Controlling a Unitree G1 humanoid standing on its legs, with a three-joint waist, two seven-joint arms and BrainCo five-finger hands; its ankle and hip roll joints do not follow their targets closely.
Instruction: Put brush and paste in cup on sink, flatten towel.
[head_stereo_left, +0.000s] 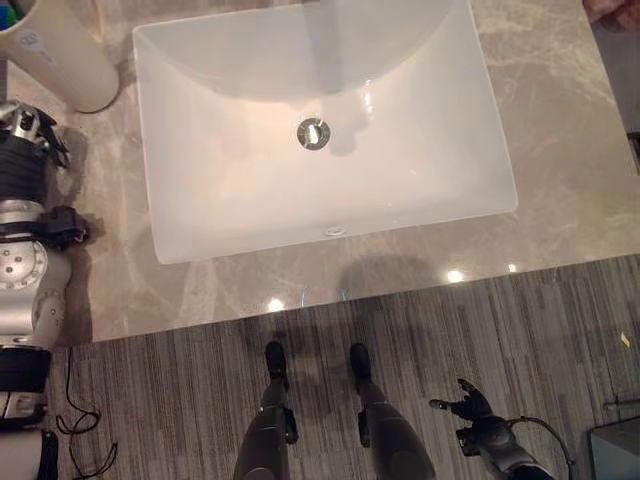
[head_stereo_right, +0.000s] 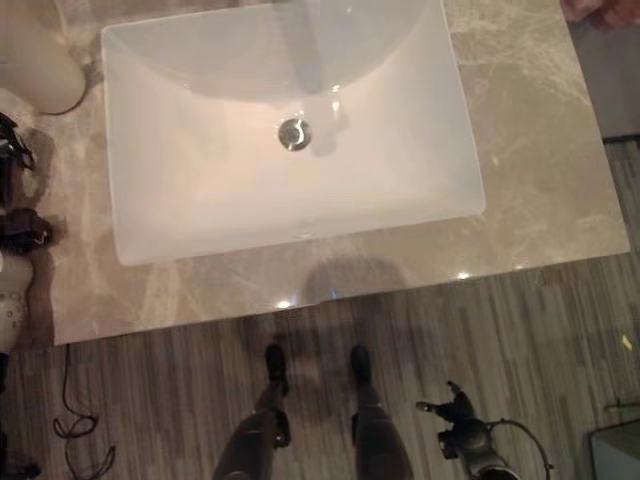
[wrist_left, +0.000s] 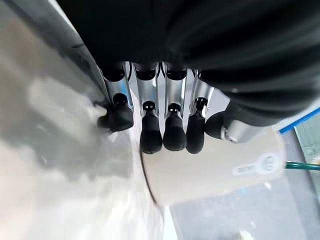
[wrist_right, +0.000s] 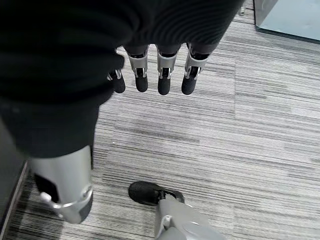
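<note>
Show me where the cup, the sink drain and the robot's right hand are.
cup (head_stereo_left: 70, 65): left eye view, on its side wall.
sink drain (head_stereo_left: 313, 132): left eye view, on the metal ring.
right hand (head_stereo_left: 474, 408): left eye view, on the palm, over the floor.

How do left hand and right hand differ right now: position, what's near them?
The left hand is up at counter level beside the cream cup; the right hand hangs low over the striped floor, away from the counter. In its wrist view the left hand's fingers point toward the cup without gripping it; the right hand's fingers have nothing near them. Shared: both open, both empty.
</note>
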